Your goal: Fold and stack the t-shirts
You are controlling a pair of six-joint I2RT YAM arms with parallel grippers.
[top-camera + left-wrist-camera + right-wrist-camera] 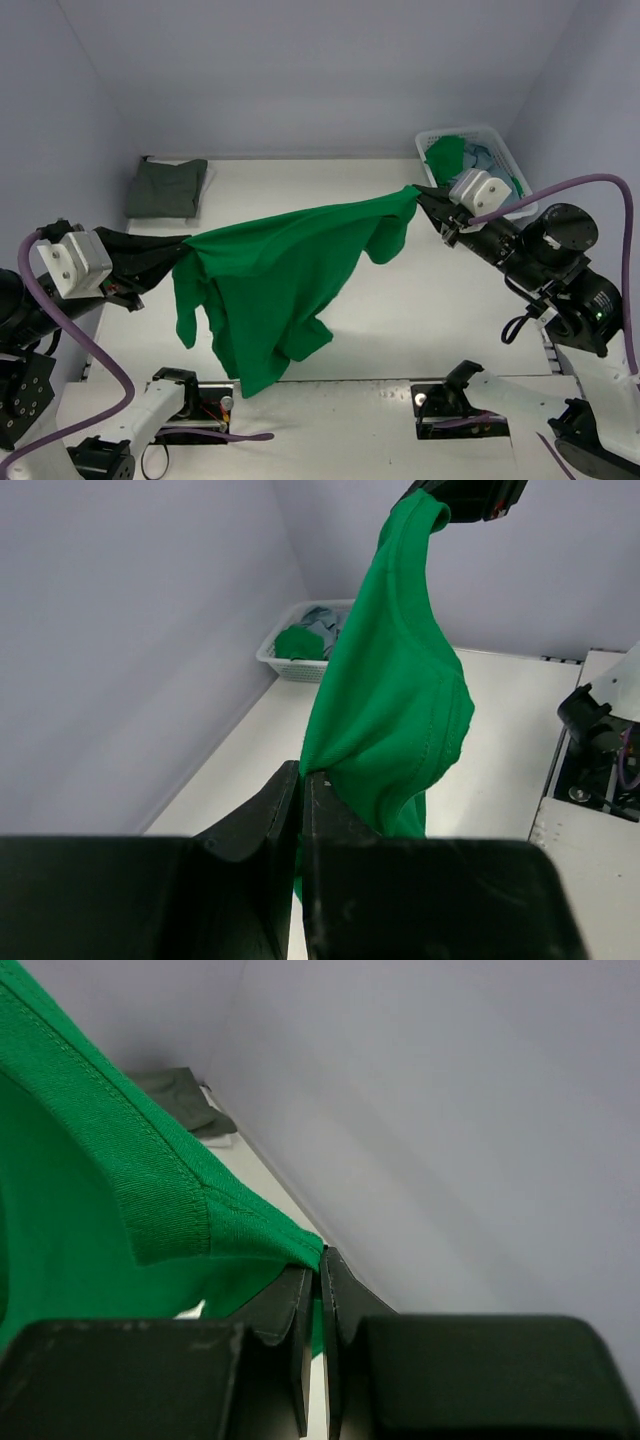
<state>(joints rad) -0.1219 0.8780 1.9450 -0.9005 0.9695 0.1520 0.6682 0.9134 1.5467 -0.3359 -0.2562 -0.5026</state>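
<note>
Green is the colour clamped in both hands: the left gripper [301, 777] has its jaws pressed together on a pinch of the green shirt [280, 280], with the cloth rising straight out of the seam between its fingers. Ahead of it, the shirt runs up and across as a taut ridge to the right gripper [421, 192], whose jaws are likewise closed on a hemmed edge of the same garment. Between the two grippers the shirt hangs in the air above the table [420, 310], its top edge stretched and its body and sleeves drooping in loose folds below. The lowest fold dangles toward the near edge, and whether it touches the surface cannot be told. Beyond the left gripper, toward the far wall and well apart from it, a grey shirt [168, 187] lies folded flat on the table. Just behind the right gripper, in the far corner, stands a white basket [503, 140]. It holds a bunched green cloth [445, 155] and, beside that, some blue cloth [481, 158]. Pale lilac walls [320, 70] close in the table on three sides.
</note>
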